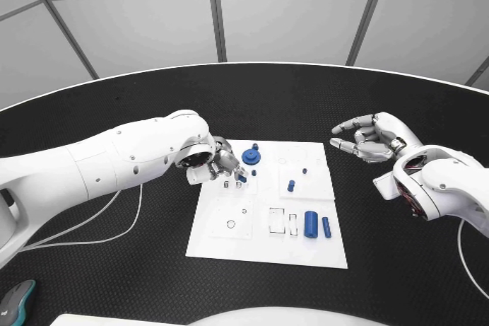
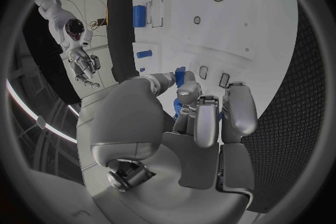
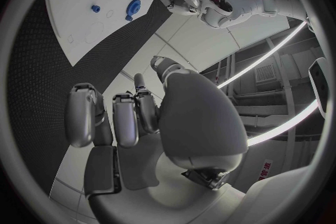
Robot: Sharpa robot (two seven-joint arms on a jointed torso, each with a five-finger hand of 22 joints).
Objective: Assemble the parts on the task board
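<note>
Nearest the robot, at about four o'clock on the flat white rectangular task board (image 1: 267, 252), two blue cylindrical parts, a thick one (image 1: 309, 224) and a thinner one (image 1: 326, 228), lie side by side just beside an empty rectangular slot. Farther up, near the board's middle, a small blue peg (image 1: 290, 186) stands by itself, and at about eleven o'clock sits a round blue gear-like part (image 1: 251, 156).

The silver many-fingered left hand (image 1: 216, 163) hovers over the board's ten o'clock corner. Its fingers (image 2: 207, 117) are curled in, pressed close together, and a small blue piece (image 2: 181, 75) shows at their tips; whether they actually pinch it or merely cover it cannot be told. The silver right hand (image 1: 369, 140) hangs off the board at about two o'clock, over the black table (image 1: 122, 266), fingers loosely curled and apart, holding nothing.

The likely trouble: if the piece is pinched only at its edge, it could tilt or slip as it is lowered and miss its socket, or the crowded fingers could knock the gear-like part just beside them.

The left hand hides the sockets beneath it, and the shape of the blue piece is too small to make out.
</note>
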